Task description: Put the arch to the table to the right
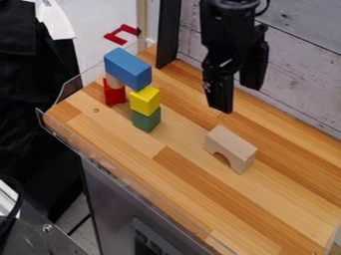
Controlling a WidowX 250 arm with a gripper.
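wood counter (266,209), light and darker strips. plain wood arch (232,143) stands on it, opening down, 4 o'clock from view center. green block (146,121) 10 o'clock from arch, red block (114,95) farther out, also 10 o'clock.

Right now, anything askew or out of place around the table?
A red bracket-like piece sits off the table, beyond its upper-left end; possibly stray. Otherwise nothing odd: arch upright, block stack standing.

Smooth wooden table (183,191); matt bare-wood arch (232,142); clear plastic-looking rim (123,175).
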